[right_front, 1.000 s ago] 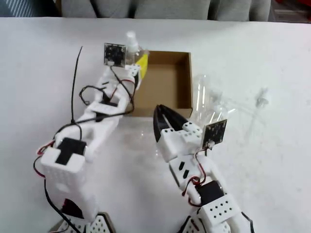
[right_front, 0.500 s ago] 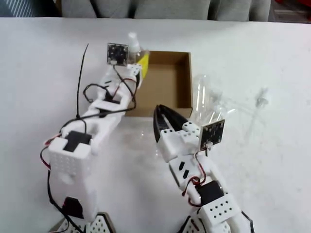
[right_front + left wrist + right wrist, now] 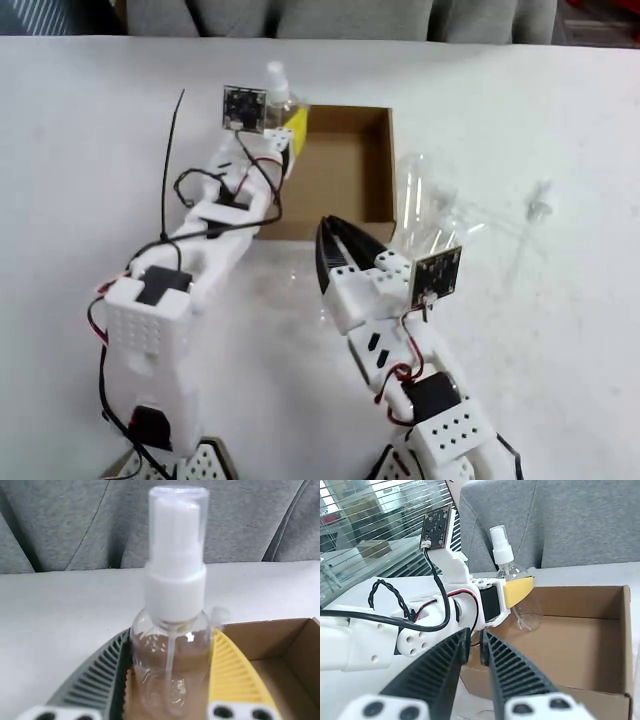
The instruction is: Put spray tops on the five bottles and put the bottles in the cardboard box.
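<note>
High view, hold: left gripper (image 3: 283, 135) clamped on the capped bottle (image 3: 274, 82), upright above the cardboard box (image 3: 345, 112) at its far corner on the left arm's side.
High view, risk: the bottle seems to hang over the box wall, so letting go here could drop it outside.
Left wrist view, risk: the smooth body may slip between the ridged fingers (image 3: 235, 675).
Right wrist view, claw: right gripper (image 3: 475, 642) together and empty, just outside the box's near wall.

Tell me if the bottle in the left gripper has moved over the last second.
Yes. The bottle, held in the left gripper, has shifted slightly sideways, closer to the cardboard box.
</note>
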